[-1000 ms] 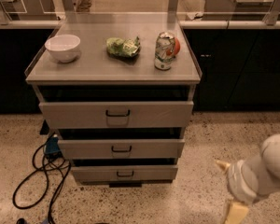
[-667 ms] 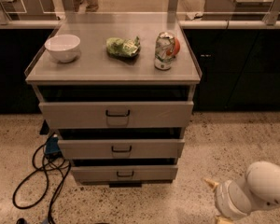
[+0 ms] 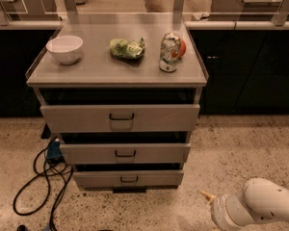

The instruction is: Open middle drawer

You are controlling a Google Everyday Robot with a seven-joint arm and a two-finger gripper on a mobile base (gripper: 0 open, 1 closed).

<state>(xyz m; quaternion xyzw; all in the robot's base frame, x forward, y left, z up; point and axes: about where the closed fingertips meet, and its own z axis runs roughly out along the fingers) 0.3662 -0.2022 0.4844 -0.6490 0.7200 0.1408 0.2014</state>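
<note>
The gripper hangs low at the right, near the floor and well apart from the cabinet. It is fully open, and it seems to hold nothing. It has edged left and the arm has sunk since a second ago. The drawers have not moved. On top stand a white bowl, a green bag and a can. The middle drawer sits between its neighbours, with a dark gap above it.

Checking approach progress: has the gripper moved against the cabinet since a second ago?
Yes. The gripper, bottom right, has dropped and edged toward the cabinet; it is now lower than the lowest drawer, not touching the middle drawer.
</note>
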